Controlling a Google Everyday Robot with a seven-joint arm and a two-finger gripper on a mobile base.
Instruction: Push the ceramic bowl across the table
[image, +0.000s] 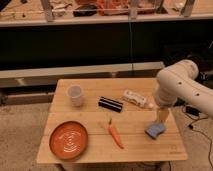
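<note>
Warm light on table (140, 150), dark backdrop; pincer (161, 119) at right, blurred.

Gripper (161, 119), matt pale tan, hangs high above a soft blue sponge (155, 130). Table (135, 145) beneath it: smooth light wood planks. Bowl (68, 140), well apart from gripper: glossy glazed ceramic. Cup (75, 95), also well apart: translucent plastic.

Cup (75, 95), black box (110, 104), carrot (115, 134), packet (136, 98), possibly blue sponge (155, 130).

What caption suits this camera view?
Open gripper poised over blue sponge, far from ceramic bowl on table.
</note>
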